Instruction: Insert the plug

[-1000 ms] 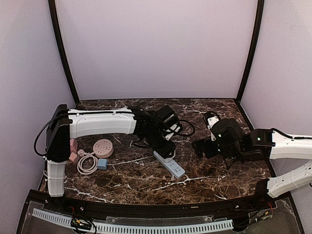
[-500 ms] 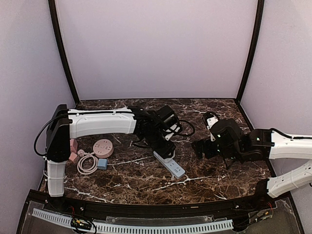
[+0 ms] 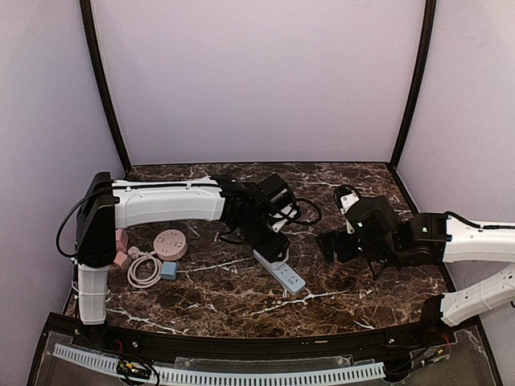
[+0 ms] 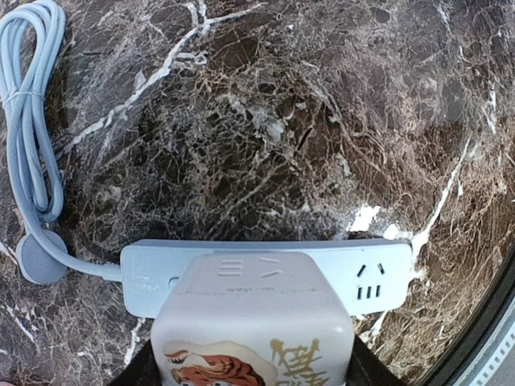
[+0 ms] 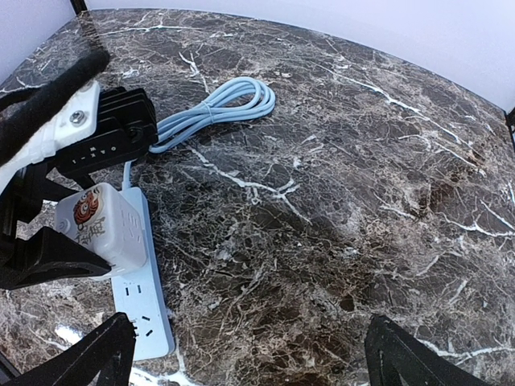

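Left wrist view: the left gripper (image 4: pixel 251 376) has its jaws clamped on the white charger plug (image 4: pixel 253 322) with the tiger print. Dark fingers show at both lower corners of the block. Directly under the jaws the plug sits over the middle of the pale blue power strip (image 4: pixel 153 269). The prongs are hidden, so I cannot tell whether it is fully seated or only resting on the socket. Just beside the jaws, a free socket (image 4: pixel 368 281) is uncovered at one end of the strip. On the other side the strip's blue cable (image 4: pixel 32 121) leaves the strip and loops away from the jaws.

Right wrist view: the same plug touches the strip's top, though the angle is poor for checking a gap. The right gripper (image 5: pixel 249 358) has its jaws spread wide and holds nothing. It hovers over the bare marble table (image 5: pixel 362 161), well apart from the strip.

Change over the last second is almost none. In the top view the left arm stays planted over the strip and the strip has not slid. The right gripper has not moved either.

My read is that this is the press-in stage, at or near its end. What remains is probably a final straight push or a release. The strip is unheld, so an off-axis push could tip or skid it.

Far out from the left jaws, the pink disc (image 3: pixel 170 243), coiled white cord (image 3: pixel 145 270) and small blue block (image 3: pixel 168 270) lie where they were.
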`<action>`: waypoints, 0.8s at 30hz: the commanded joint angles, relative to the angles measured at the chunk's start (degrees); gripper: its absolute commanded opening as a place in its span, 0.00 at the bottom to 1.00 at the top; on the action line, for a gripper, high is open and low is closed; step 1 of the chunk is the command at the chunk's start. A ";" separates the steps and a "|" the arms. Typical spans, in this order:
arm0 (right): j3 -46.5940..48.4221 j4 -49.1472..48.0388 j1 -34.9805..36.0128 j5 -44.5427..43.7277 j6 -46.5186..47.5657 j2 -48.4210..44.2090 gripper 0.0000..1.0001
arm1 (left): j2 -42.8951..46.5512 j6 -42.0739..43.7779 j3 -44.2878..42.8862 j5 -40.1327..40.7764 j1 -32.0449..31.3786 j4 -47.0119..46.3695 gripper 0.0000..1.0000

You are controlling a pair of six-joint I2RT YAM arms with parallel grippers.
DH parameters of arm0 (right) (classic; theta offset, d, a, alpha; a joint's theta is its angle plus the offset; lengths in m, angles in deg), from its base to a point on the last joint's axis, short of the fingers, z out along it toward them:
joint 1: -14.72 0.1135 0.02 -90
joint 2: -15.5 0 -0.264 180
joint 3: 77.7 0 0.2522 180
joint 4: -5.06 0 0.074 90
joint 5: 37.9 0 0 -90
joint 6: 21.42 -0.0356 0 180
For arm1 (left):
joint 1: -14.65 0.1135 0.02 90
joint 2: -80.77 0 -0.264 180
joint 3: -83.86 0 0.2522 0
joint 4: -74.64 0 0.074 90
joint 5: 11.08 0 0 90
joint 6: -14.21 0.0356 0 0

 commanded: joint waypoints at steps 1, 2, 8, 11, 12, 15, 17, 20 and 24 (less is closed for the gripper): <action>-0.76 -1.36 0.01 0.06 0.20 0.45 0.99 | -0.34 -0.27 -0.22 -2.77 -0.68 3.32 0.01; -0.76 -1.41 0.03 0.06 0.19 0.45 0.99 | -0.35 -0.26 -0.25 -2.81 -0.76 3.31 0.01; -0.76 -1.35 0.02 0.15 0.21 0.58 0.99 | -0.36 -0.53 -0.29 -2.29 -1.11 3.37 0.01; -0.76 -1.37 -0.03 0.22 0.22 0.63 0.99 | -0.54 -0.17 -0.27 -1.93 -1.14 3.45 0.01; -0.76 -1.38 -0.01 0.21 0.17 0.63 0.99 | -0.57 -0.07 -0.34 -1.78 -1.11 3.61 0.01; -0.76 -1.42 0.03 0.24 0.32 0.73 0.99 | -1.01 0.30 -0.91 -1.74 -1.12 4.33 0.01; -0.76 -1.40 -0.01 0.32 0.32 0.91 0.99 | -1.34 0.30 -1.40 -1.64 -1.16 4.92 0.01; -0.67 -1.39 0.03 0.39 0.39 1.19 0.98 | -1.95 0.38 -2.01 -1.70 -1.10 5.50 0.01; -0.67 -1.36 -0.03 0.52 0.40 1.36 0.99 | -2.80 0.45 -2.75 -1.69 -1.14 6.14 0.01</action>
